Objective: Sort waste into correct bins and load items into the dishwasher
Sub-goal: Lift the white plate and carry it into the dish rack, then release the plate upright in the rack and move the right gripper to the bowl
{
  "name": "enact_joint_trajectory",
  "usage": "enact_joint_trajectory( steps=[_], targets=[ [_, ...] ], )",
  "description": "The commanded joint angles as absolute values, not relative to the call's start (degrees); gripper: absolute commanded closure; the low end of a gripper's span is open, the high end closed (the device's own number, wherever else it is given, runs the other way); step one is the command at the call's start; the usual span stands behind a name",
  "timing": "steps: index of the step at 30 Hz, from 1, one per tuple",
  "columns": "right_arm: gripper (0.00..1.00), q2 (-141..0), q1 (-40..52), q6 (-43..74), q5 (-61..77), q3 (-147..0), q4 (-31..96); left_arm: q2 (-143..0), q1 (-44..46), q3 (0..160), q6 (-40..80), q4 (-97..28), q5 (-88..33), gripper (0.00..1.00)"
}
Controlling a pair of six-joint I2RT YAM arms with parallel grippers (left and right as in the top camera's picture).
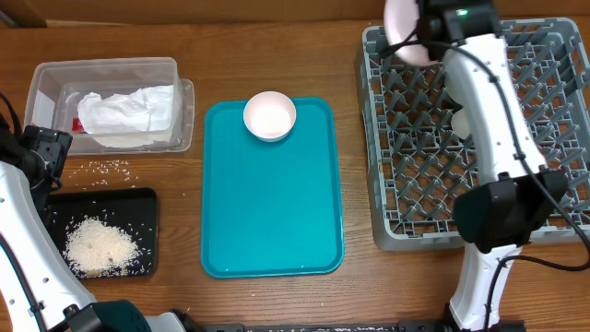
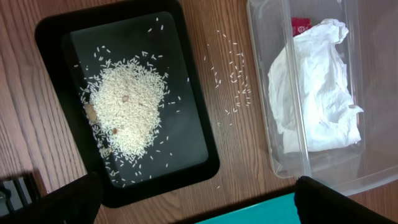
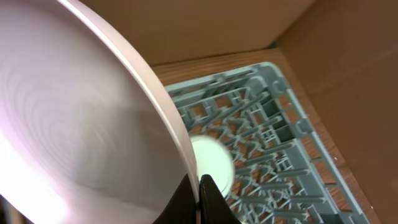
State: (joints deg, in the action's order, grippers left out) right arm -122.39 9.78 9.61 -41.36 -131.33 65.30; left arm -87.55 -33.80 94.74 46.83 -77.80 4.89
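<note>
- The right gripper [image 3: 199, 200] has its fingers pressed together on the rim of a pale pink plate [image 3: 81, 124], pinching it so that it stands tilted on edge
- Below and beyond that hand lies the grey dish rack [image 1: 406, 184]; the hand hangs over its far corner, on the side towards the tray
- Past the fingertips, down among the pegs, a small whitish cup [image 3: 212, 163] sits in the rack
- The left gripper [image 2: 199, 186] is spread wide and holds nothing, its fingers [image 2: 74, 199] showing at the bottom corners of its wrist view
- Under this hand on one side is the shallow black tray [image 2: 186, 140], with a heap of rice [image 2: 127, 112] in it
- Loose rice grains [image 2: 236, 81] lie on the wood between the tray and the tub
- On the hand's other side stands the clear tub [image 2: 264, 93], holding the crumpled white napkin [image 2: 314, 93] with the red wrapper [image 2: 303, 26] peeping out beside it
- Well apart from either hand, between the arms, lies the teal tray [image 1: 272, 212], with a small pale pink dish [image 1: 269, 116] at its far edge
</note>
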Motion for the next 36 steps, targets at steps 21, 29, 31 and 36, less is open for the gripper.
enact_joint_trajectory(
  steps=[21, 29, 31, 36],
  targets=[
    [0.92, -121.51, 12.64, 12.25, -42.41, -117.47, 62.85, -87.74, -33.82, 94.43, 47.83, -77.73, 4.84, 0.00],
    [0.00, -118.48, 20.82, 15.29, -40.69, -124.25, 66.67, -87.74, -33.82, 94.43, 47.81, -77.73, 4.84, 0.00],
    [0.00, -116.38, 22.04, 15.27, -33.01, -126.45, 67.24, -87.74, -33.82, 94.43, 47.83, -77.73, 4.84, 0.00],
    [0.00, -113.86, 22.48, 14.59, -7.33, -127.24, 64.03, -87.74, -33.82, 94.43, 47.83, -77.73, 4.84, 0.00]
  ],
)
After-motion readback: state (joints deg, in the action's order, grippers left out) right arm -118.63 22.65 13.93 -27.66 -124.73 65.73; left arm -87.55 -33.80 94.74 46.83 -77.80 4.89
